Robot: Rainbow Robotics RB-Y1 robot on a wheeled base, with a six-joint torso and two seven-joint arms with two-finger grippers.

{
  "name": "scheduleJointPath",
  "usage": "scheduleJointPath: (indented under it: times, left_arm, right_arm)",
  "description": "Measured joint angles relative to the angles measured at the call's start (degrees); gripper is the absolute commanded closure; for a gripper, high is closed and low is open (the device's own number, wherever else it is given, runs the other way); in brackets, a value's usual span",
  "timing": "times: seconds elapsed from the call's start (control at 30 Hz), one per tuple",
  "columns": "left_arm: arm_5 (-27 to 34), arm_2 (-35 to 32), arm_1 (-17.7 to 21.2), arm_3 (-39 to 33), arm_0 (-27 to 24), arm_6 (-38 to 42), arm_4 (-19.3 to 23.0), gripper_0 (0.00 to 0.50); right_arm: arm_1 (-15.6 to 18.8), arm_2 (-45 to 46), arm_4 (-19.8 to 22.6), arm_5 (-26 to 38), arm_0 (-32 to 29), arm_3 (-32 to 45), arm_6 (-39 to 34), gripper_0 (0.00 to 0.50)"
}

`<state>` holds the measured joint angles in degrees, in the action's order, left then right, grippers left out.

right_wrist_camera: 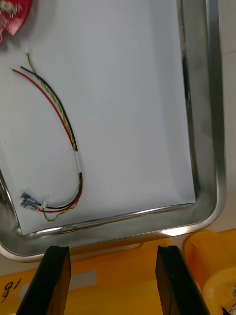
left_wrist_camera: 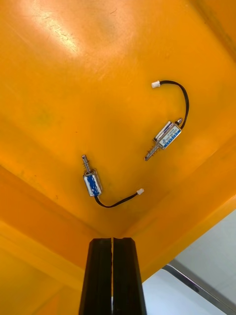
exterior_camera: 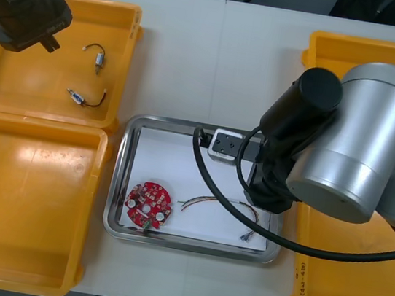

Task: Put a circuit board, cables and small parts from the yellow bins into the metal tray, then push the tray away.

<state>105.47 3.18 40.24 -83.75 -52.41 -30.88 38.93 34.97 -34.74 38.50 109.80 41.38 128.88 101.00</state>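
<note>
Right gripper [right_wrist_camera: 112, 280] gapes by the metal tray [right_wrist_camera: 207, 147], cable [right_wrist_camera: 64, 123] lying along its length; left gripper [left_wrist_camera: 112, 275] closed empty

Right arm [exterior_camera: 364, 142] first: a fat brushed-silver drum, smooth and rounded, capped by a glossy black cylinder [exterior_camera: 303, 104]. A thick black cable [exterior_camera: 198, 155] loops off me, and there's a small grey camera box [exterior_camera: 225, 143] with dark lenses. My left arm [exterior_camera: 23, 2] is a blocky matt-black housing. Right gripper [right_wrist_camera: 112, 248] and left gripper [left_wrist_camera: 112, 241] both wear flat, square-tipped black fingers [right_wrist_camera: 54, 275].
</note>
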Motion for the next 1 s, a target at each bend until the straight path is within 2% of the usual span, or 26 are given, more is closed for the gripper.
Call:
scheduleJointPath:
  times: [0.07, 0.23, 0.33, 0.67, 1.0]
  left_arm:
    - [0.01, 0.00, 0.03, 0.00, 0.00, 0.00, -0.03, 0.000]
    - [0.02, 0.00, 0.05, 0.01, 0.00, 0.00, -0.06, 0.000]
    - [0.03, 0.00, 0.07, 0.07, 0.00, 0.00, -0.06, 0.000]
    - [-0.28, 0.00, 0.06, 6.46, 0.00, 0.00, 0.38, 0.000]
    - [-7.17, 0.45, -0.63, 10.26, 0.85, 0.00, 0.45, 0.000]
  right_arm:
    - [0.00, 2.25, 2.03, 0.00, 0.16, 0.75, 0.00, 0.000]
    - [0.26, 10.21, 7.77, 0.01, 0.19, 1.08, -0.01, 0.000]
    - [0.90, 14.72, 8.97, 0.01, 0.19, 1.08, -0.01, 0.000]
    - [4.42, 25.19, 8.99, 0.02, 0.27, -2.66, -0.02, 0.000]
    - [4.97, 33.30, 6.65, 0.02, 2.07, -9.28, -0.02, 0.000]
